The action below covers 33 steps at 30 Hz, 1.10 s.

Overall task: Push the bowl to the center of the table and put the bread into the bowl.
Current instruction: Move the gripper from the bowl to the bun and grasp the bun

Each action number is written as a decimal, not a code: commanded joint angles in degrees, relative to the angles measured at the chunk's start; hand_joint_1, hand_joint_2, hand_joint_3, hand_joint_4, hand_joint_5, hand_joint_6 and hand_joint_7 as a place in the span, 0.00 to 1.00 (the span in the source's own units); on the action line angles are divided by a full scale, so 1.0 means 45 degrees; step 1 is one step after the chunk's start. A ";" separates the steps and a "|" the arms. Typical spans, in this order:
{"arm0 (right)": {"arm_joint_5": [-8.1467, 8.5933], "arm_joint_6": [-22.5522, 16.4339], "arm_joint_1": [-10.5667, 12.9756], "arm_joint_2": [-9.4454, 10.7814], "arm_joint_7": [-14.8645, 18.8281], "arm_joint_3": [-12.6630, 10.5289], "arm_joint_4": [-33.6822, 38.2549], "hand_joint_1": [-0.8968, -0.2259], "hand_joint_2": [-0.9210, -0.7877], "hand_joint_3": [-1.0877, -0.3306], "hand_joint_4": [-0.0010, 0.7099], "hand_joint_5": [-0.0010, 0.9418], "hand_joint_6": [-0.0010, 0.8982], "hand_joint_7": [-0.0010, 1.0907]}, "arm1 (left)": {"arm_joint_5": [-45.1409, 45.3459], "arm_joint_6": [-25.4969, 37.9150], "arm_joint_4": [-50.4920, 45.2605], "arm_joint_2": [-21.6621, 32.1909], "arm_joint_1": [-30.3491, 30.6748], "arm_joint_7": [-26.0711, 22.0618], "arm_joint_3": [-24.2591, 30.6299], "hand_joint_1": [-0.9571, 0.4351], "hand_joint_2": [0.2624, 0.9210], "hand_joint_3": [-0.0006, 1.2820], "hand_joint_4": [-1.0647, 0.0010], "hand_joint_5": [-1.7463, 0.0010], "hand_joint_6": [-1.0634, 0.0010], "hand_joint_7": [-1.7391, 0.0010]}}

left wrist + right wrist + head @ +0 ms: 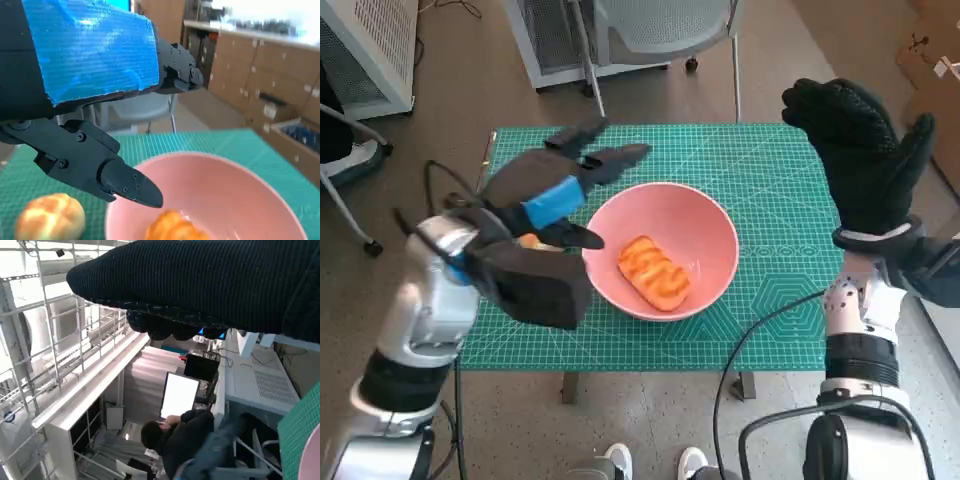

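A pink bowl (705, 235) sits near the middle of the green mat, and an oblong golden bread (654, 271) lies inside it. The left wrist view shows the bowl (235, 190) with that bread (172, 227) at its bottom. A second round bread (530, 241) lies on the mat just left of the bowl, mostly hidden under my left hand (552, 190); it also shows as a bun (49, 217) in the wrist view. My left hand hovers over the bowl's left rim, fingers apart, holding nothing. My right hand (860, 150) is raised at the table's right edge, fingers spread, empty.
The green cutting mat (770, 180) covers the small table. A chair (650, 30) stands behind the far edge and a white cabinet (370, 40) at the far left. A person (182, 437) sits at a monitor in the right wrist view. Feet (650, 462) show below the table's front.
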 commanded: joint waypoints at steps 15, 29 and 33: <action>0.0137 0.0082 -0.0049 -0.0016 0.0352 -0.0077 0.0228 0.39 0.00 0.44 0.46 0.00 0.48 0.00 | 0.0318 0.3115 -0.0769 0.1357 0.0679 -0.1045 0.1045 0.52 0.68 0.00 1.00 1.00 0.78 1.00; 0.0256 0.0156 -0.0172 -0.0107 0.0612 -0.0127 0.0500 0.38 0.00 0.44 0.46 0.00 0.49 0.01 | 0.0357 0.3012 0.1512 0.1267 0.0443 -0.1161 -0.0012 0.54 0.67 0.00 1.00 1.00 0.80 1.00; 0.0230 0.0145 -0.0156 -0.0166 0.0613 -0.0117 0.0468 0.37 0.00 0.44 0.46 0.00 0.49 0.00 | 0.0592 0.2878 0.2576 0.1049 0.0091 -0.0964 -0.0542 0.53 0.68 0.00 1.00 1.00 0.81 1.00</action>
